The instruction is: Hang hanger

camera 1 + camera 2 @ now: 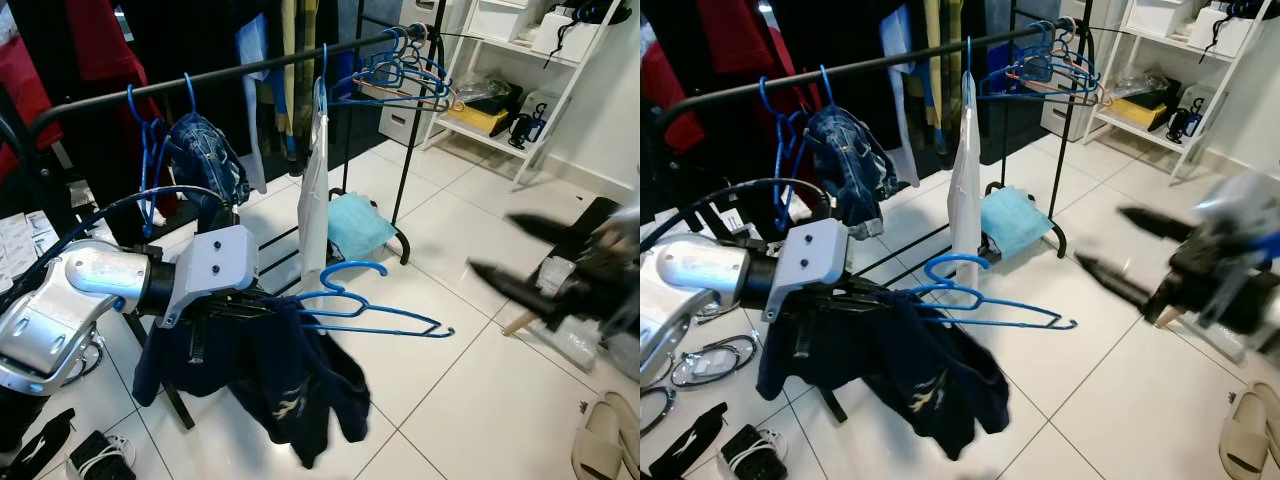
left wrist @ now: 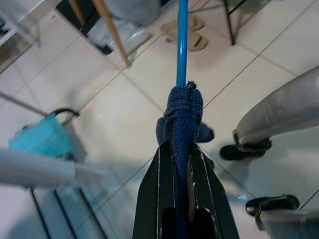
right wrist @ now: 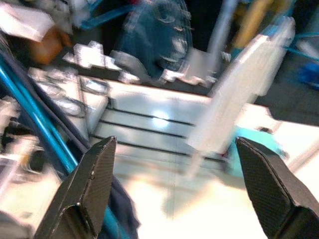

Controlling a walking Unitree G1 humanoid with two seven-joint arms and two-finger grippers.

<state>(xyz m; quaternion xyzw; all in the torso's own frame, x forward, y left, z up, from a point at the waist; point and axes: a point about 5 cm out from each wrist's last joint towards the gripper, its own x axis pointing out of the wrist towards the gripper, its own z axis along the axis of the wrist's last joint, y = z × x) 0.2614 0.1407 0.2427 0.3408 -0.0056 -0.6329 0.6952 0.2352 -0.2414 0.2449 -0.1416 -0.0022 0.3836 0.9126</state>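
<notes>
1. Between the blue hanger (image 1: 365, 300) and the black rail (image 1: 230, 70) hang a denim garment (image 1: 205, 160), a white garment (image 1: 313, 205) and spare blue hangers (image 1: 400, 70).
2. The left tool (image 2: 180, 164) is clenched on the hanger, which carries a dark navy garment (image 1: 270, 370), held out below the rail.
3. The right tool (image 3: 174, 184), blurred, is spread wide, well apart over the tiled floor (image 1: 470, 380).
4. A white shelf unit (image 1: 520, 60) holds small items.

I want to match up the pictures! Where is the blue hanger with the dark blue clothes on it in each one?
Left eye: blue hanger, centre, left gripper holding it.
Right eye, centre.
Left wrist: its blue bar runs up from the fingers.
Right wrist: blue bar, blurred.
Shared landmark: turquoise cloth on the floor.
</notes>
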